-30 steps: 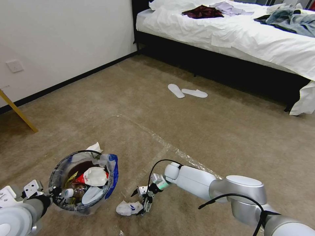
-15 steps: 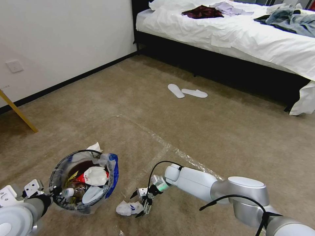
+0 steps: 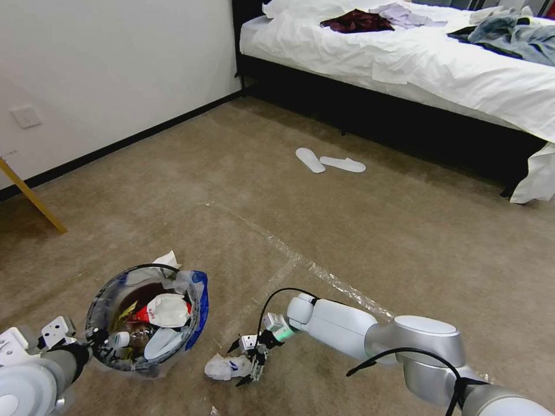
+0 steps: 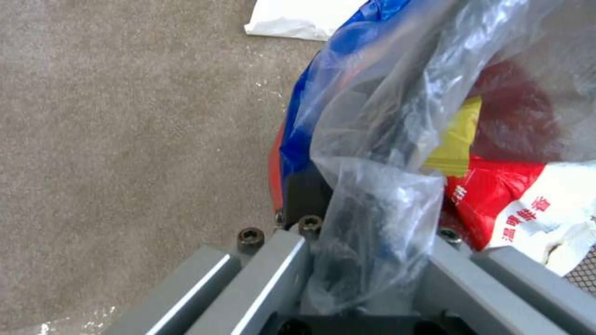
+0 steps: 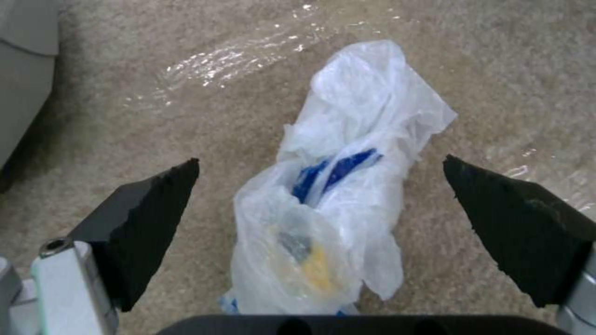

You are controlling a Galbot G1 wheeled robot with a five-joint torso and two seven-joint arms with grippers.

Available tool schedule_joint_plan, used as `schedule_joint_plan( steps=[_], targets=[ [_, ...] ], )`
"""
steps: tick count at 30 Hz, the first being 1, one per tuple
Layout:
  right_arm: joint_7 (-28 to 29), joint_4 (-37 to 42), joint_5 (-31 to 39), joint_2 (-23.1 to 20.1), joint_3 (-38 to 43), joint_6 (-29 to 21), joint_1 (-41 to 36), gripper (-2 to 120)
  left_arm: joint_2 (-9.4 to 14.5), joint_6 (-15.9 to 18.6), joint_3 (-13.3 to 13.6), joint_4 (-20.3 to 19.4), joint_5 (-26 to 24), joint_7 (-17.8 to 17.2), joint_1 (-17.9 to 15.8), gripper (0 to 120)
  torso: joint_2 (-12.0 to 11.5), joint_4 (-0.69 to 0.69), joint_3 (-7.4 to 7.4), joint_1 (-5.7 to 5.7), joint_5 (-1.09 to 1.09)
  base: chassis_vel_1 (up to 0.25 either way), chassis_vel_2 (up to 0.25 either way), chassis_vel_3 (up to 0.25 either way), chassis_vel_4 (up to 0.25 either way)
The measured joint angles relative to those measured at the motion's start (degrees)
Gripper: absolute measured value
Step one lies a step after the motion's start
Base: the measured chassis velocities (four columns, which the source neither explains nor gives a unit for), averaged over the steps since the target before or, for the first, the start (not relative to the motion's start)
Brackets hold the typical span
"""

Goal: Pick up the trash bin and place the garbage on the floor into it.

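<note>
The trash bin (image 3: 144, 315), round with a dark rim and a clear liner with blue edges, hangs at the lower left, full of wrappers and tissues. My left gripper (image 3: 98, 341) is shut on its rim; up close, the fingers (image 4: 292, 260) pinch rim and plastic liner (image 4: 372, 186). One piece of garbage, a crumpled white plastic bag with blue print (image 3: 227, 366), lies on the carpet just right of the bin. My right gripper (image 3: 243, 363) is open, low over the carpet, its black fingertips (image 5: 155, 204) on either side of the white bag (image 5: 335, 195).
A strip of clear tape (image 3: 324, 274) runs across the beige carpet. Two white slippers (image 3: 329, 162) lie farther off in front of the bed (image 3: 416, 63). A wooden leg (image 3: 32, 196) slants at the left by the wall. A white scrap (image 3: 167, 258) peeks behind the bin.
My right arm has lowered and reached slightly left, bringing the open gripper closer around the white bag. The bin and left arm have held still.
</note>
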Motion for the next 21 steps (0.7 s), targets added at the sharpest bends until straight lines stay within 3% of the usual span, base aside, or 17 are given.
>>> schedule_joint_plan(
  steps=[14, 21],
  targets=[
    [3.31, -0.43, -0.41, 0.15, -0.17, -0.01, -0.53, 97, 0.29, -0.06, 0.01, 0.01, 0.0, 0.06, 0.15, 0, 0.0, 0.0, 0.0, 0.0, 0.0, 0.0, 0.0, 0.0, 0.0],
    [4.15, -0.45, -0.31, 0.08, -0.22, 0.27, -0.39, 71, 0.58, -0.25, 0.24, 0.03, -0.01, 0.08, -0.13, 0, 0.0, 0.0, 0.0, 0.0, 0.0, 0.0, 0.0, 0.0, 0.0]
  ],
)
